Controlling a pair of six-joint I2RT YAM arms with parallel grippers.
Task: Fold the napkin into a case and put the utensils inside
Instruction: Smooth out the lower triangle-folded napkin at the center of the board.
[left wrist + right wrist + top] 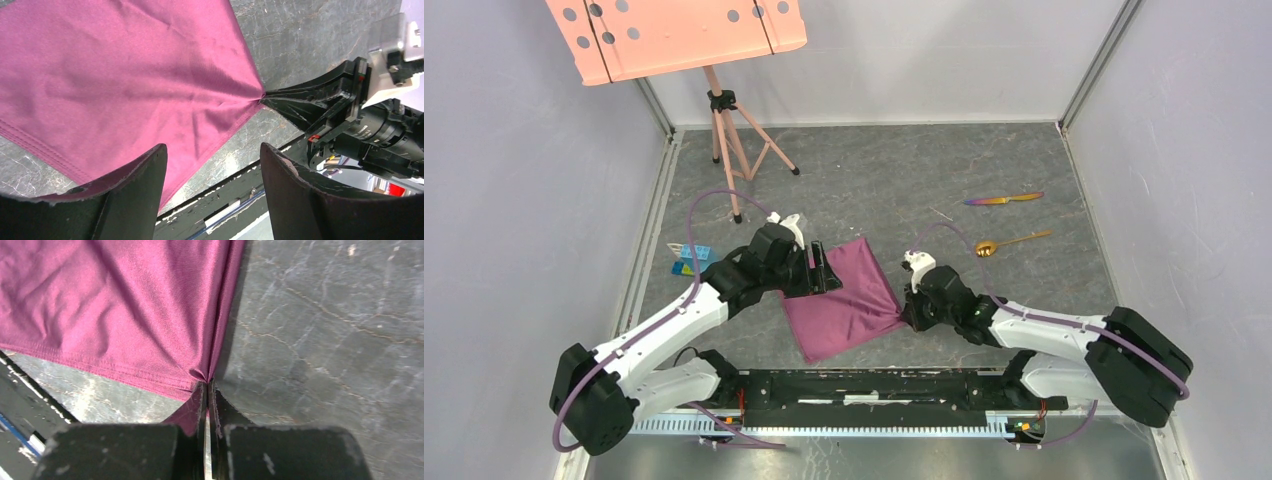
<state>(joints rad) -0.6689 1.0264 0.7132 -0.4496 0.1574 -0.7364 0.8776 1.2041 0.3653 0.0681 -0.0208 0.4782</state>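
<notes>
Right end effector [207, 386] tight on the napkin [115, 305] corner; left end effector [212, 150] wide apart, empty, above it.

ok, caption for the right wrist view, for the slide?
Right gripper shut on a corner of the plum napkin, cloth puckering at the pinch, grey table beside.

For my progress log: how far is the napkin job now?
Done: nothing folded; the plum-purple cloth napkin lies flat. In hand: the right fingers pinch its corner; the left fingers stand open over it. Left: all folds, then the gold metal spoon and iridescent metal knife, both lying apart from it.
</notes>
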